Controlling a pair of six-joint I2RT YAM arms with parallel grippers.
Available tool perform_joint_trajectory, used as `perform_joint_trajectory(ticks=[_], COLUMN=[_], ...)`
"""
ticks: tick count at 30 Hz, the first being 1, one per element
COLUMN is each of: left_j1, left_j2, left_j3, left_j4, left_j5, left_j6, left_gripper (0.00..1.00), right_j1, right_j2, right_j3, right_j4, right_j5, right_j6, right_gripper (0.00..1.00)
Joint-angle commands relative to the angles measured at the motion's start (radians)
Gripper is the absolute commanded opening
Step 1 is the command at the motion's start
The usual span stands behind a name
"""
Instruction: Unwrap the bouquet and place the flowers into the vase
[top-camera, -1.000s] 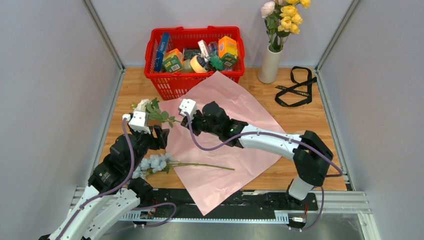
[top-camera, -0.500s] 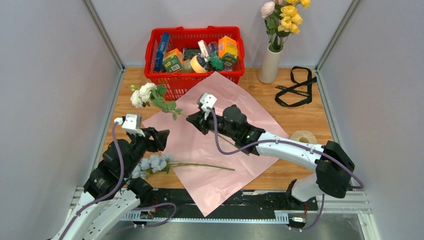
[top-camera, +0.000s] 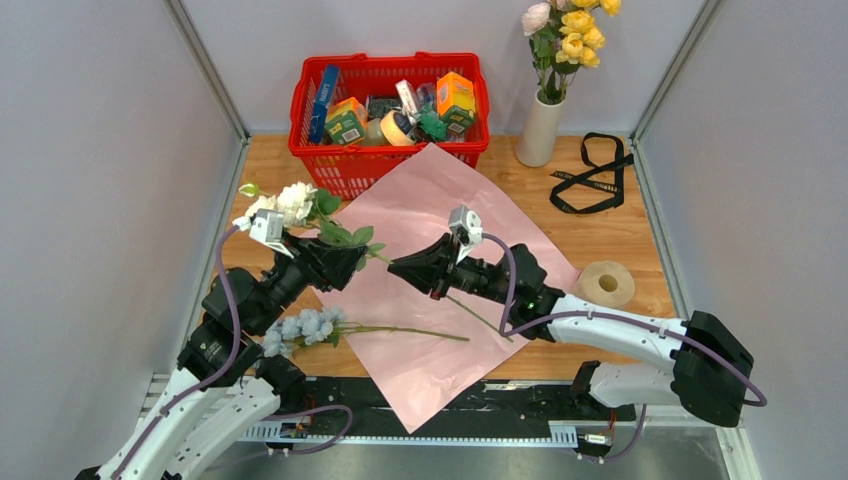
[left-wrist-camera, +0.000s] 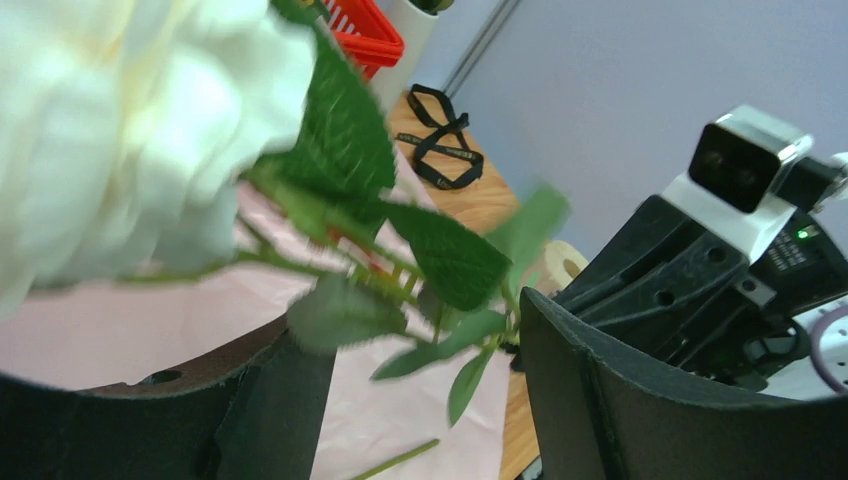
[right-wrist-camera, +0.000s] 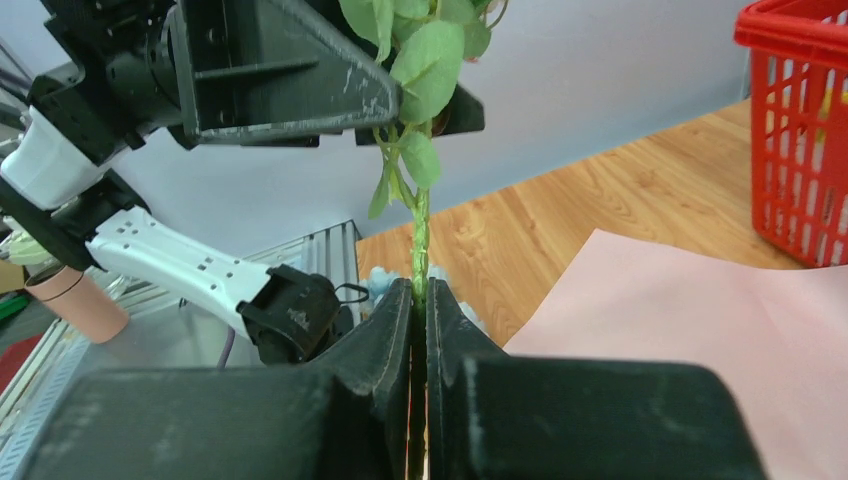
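Observation:
The bouquet is undone, and its pink paper (top-camera: 455, 215) lies flat on the table. My right gripper (top-camera: 397, 268) is shut on the green stem (right-wrist-camera: 420, 235) of a white flower (top-camera: 290, 203), holding it above the paper. My left gripper (top-camera: 338, 262) is open, and its fingers (left-wrist-camera: 640, 400) stand on either side of that flower's leaves (left-wrist-camera: 440, 250), just behind the bloom (left-wrist-camera: 120, 130). A light blue flower (top-camera: 305, 325) lies at the paper's near left edge. The beige vase (top-camera: 540, 128) at the back right holds yellow and pink flowers (top-camera: 570, 35).
A red basket (top-camera: 330, 170) of groceries stands at the back, just behind the paper. The black ribbon (top-camera: 590, 175) lies right of the vase. A tape roll (top-camera: 607, 283) sits at the paper's right edge. Grey walls close in both sides.
My right gripper has drawn back to the right with the white flower, uncovering the tape roll. My left gripper backed off, then came forward with its open jaws round the leaves.

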Motion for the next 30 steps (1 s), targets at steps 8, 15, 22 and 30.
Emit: perform_joint_trajectory(ticks=[8, 15, 22, 30], left_j1=[0.004, 0.004, 0.004, 0.004], left_j2=[0.068, 0.132, 0.186, 0.188], left_j3=[-0.043, -0.016, 0.015, 0.101], left_j4=[0.161, 0.122, 0.106, -0.005], left_j5=[0.11, 0.141, 0.178, 0.106], left_j6=[-0.064, -0.021, 0.001, 0.024], left_gripper=[0.03, 0.0, 0.0, 0.62], right_j1=[0.023, 0.021, 0.023, 0.021], right_j2=[0.028, 0.095, 0.119, -0.005], right_j3=[0.049, 0.146, 0.215, 0.224], right_j4=[-0.186, -0.324, -0.396, -0.435], right_j5=[-0.083, -0.057, 0.052, 0.17], right_j6=[-0.055, -0.132, -0.191, -0.255], right_gripper=[0.23, 0.41, 0.07, 0.0])
